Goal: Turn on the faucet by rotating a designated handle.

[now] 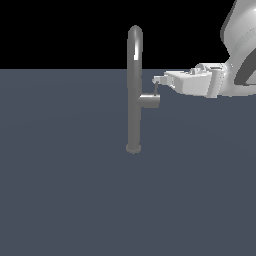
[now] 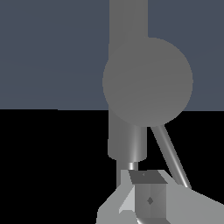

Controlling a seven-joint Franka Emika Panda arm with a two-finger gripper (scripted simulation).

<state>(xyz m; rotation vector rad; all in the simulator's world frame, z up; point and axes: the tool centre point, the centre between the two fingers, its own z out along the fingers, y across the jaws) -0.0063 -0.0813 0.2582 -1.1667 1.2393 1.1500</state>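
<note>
The faucet is standing upright mid-desk, its short side stub sticking out toward the exterior view's right. The handle, a thin lever, is rising from the stub's end.

The pincer is reaching in horizontally from the exterior view's right, w/ its tip sitting right at the lever's upper end, touching or v. nearly so. Can't tell if the fingers are apart or together; the wrist view is showing only one blocky finger beside the lever, no clear gap.

Judging the step: pushing the lever round the stub's axis. To do it well, prob. keep contact near the lever's tip for leverage, and follow an arc, not a straight shove, so the tip isn't slipping off.

Nothing else is sitting on the desk. The only obstacle is the faucet's own tall tube, close behind the lever, so overshoot could be knocking into it.
</note>
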